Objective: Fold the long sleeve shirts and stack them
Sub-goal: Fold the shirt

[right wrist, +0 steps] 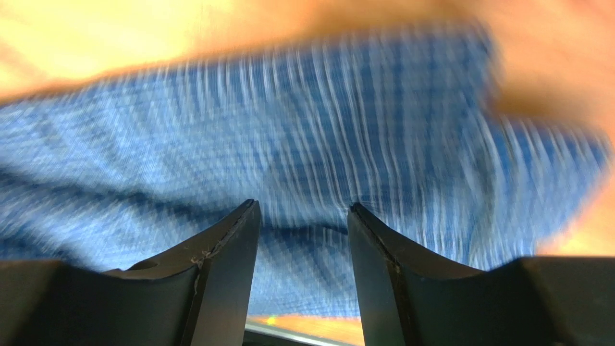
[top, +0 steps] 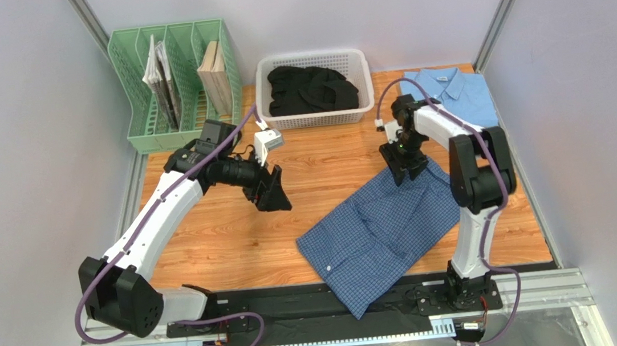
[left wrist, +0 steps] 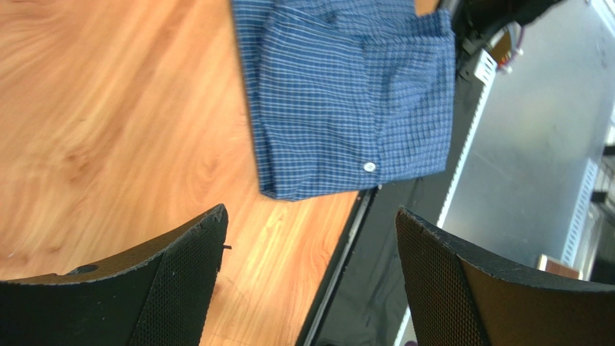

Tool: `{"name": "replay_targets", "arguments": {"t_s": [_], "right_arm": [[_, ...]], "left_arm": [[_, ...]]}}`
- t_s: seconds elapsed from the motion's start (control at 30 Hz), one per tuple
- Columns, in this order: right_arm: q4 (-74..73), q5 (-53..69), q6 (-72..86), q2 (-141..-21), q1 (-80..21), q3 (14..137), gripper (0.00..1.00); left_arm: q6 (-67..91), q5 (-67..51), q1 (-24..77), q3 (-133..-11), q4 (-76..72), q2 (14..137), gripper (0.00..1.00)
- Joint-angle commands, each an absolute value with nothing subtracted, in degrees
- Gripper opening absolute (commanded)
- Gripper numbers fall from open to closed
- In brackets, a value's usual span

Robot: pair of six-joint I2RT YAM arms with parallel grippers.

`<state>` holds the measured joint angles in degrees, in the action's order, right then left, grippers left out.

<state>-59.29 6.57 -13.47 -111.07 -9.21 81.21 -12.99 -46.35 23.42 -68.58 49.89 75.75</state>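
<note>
Hovering with its fingers spread wide and nothing between them, the left hand [top: 271, 190] hangs over bare counter [top: 207, 244] in front of the white basket [top: 315, 119] and a little to its left, seemingly held clear of the cloth between folds. The right hand [right wrist: 303, 205], in front of the basket's right end, sits low over the far edge of the dark blue checked shirt [top: 382, 230]. Its fingers stand apart, and no fabric appears pinched between them, though the wrist view is blurred. The placement suggests it is working that edge for a fold.

The checked shirt lies partly folded in front of the basket, toward the arm bases. Its long axis slants from the far right, under the right hand, to the near left, where a corner hangs off the counter's edge. Which end carries the collar cannot be told. The light blue shirt [top: 454, 89] rests folded just right of the basket, collar toward the back wall, likely the base of the stack.
</note>
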Motion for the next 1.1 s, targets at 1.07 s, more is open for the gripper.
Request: {"name": "replay_targets", "arguments": {"t_s": [1.07], "right_arm": [[-62.9,38.6,-8.8,-96.6,-11.5,82.0,0.72]], "left_arm": [[2.3,-49.5,15.0,-56.5,33.7,81.5,0.80]]}}
